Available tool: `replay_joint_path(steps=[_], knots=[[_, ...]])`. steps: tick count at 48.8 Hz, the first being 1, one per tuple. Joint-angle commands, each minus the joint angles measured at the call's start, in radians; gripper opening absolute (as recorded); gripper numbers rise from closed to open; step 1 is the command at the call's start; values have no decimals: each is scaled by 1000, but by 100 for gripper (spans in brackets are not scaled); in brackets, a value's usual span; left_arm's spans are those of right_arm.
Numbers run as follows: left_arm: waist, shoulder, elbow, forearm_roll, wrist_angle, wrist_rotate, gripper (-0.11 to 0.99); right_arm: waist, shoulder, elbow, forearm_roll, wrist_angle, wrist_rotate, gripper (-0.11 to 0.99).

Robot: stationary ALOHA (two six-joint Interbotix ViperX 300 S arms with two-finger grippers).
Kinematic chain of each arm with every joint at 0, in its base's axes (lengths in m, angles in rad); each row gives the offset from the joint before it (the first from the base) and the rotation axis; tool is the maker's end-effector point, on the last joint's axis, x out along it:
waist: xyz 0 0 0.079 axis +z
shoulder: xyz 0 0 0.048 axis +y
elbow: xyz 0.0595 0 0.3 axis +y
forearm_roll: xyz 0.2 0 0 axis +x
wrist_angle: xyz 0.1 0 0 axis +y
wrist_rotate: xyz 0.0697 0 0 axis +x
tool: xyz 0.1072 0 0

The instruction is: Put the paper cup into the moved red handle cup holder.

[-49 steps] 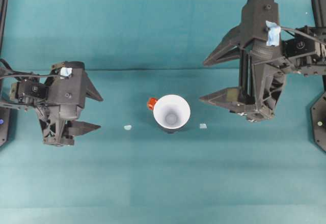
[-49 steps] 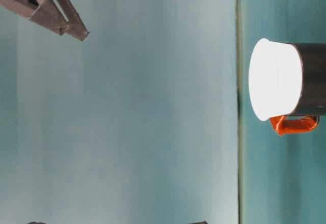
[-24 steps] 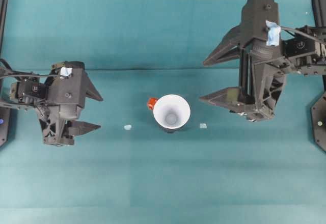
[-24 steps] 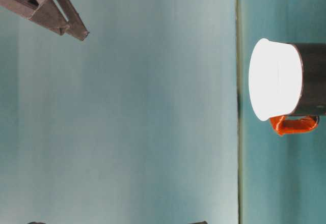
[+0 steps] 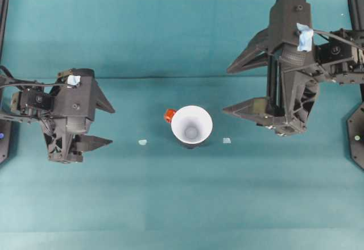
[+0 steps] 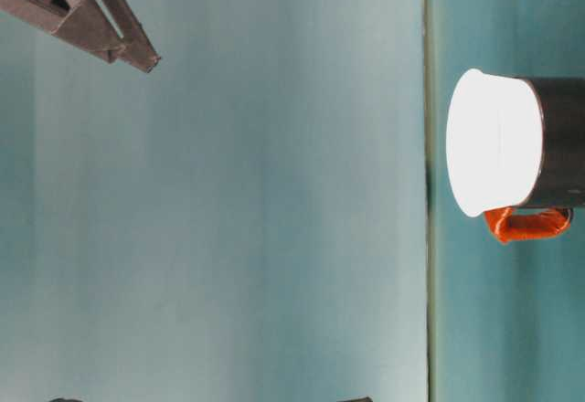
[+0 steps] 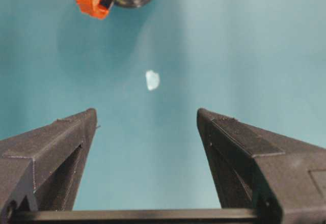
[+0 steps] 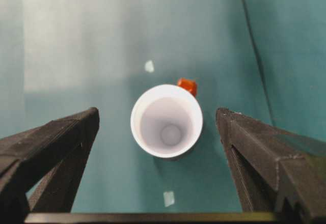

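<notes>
A white conical paper cup (image 5: 191, 125) sits nested upright in the glossy black holder (image 6: 559, 142), its orange-red handle (image 5: 169, 115) toward the left claw (image 5: 103, 126). Both claws, left and right (image 5: 243, 88), stand spread wide and empty, the cup between them on the teal counter (image 5: 170, 204).

Even, bright overhead light, soft shadows on the teal bench (image 5: 182, 204), paper cup (image 6: 494, 142) blown out white side-on, wrist views slightly soft
</notes>
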Motion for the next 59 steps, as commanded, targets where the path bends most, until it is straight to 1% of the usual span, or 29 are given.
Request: replay_joint_path(steps=[1,2,4,5,7,8,9,10,11,13,15,26,27,28,29,30,31,37,38,40,42,43,44,45,46,52,59], knots=[[-2,-6,-9,2,-5,-2,87,2,-6,-6,2,-5,0,78],[-2,-6,-9,0,-5,-2,87,2,-6,-6,0,-5,0,78],[-2,-6,-9,2,-5,-2,87,2,-6,-5,0,-5,0,78],[-2,-6,-9,0,-5,-2,87,2,-6,-3,0,-5,0,78],[-3,-6,-9,2,-5,-2,87,2,-6,0,0,-5,0,78],[-3,-6,-9,0,-6,-2,87,2,-6,2,0,-5,0,78],[-2,-6,-9,2,-5,-2,87,3,-6,3,0,-5,0,78],[-2,-6,-9,0,-5,-2,87,2,-6,3,0,-5,0,78],[-3,-6,-9,2,-6,-2,87,2,-6,5,0,-5,0,78],[-2,-6,-9,0,-5,-2,87,2,-6,8,0,-5,0,78],[-2,-6,-9,2,-5,-2,87,2,-6,12,0,-5,-2,78],[-3,-6,-5,0,-6,-2,87,2,-6,23,0,-5,-2,78],[-2,-6,-3,2,-5,-2,87,2,-6,25,0,-5,-2,78],[-2,-6,-3,0,-6,-2,87,2,-6,26,0,-5,-2,78],[-2,-6,-3,2,-6,-2,87,2,-8,26,2,-5,-2,78],[-2,-6,-3,0,-6,-2,87,2,-6,26,0,-5,-2,78],[-2,-6,-3,2,-5,-2,87,2,-6,26,0,-5,-2,78],[-2,-6,-3,0,-6,-2,87,2,-6,26,2,-5,-2,78],[-2,-6,0,2,-6,-2,87,0,-8,28,0,-5,-2,78],[-3,-6,-3,0,-8,-2,87,0,-6,31,2,-5,-2,78],[-2,-6,-3,2,-6,-2,87,2,-6,34,0,-5,-2,78],[-2,-5,-3,0,-8,-2,87,0,-6,35,2,-5,-2,78],[-2,-6,-3,0,-9,-2,87,2,-6,37,0,-5,-2,78],[-2,-6,-3,2,-11,-2,87,0,-6,37,2,-5,-2,78],[-2,-5,-3,0,-12,-2,87,2,-6,37,0,-5,-2,78],[-2,-5,-3,2,-17,-2,87,2,-6,38,2,-5,-2,78],[-3,-5,-3,0,-18,-3,87,2,-6,37,0,-5,0,78]])
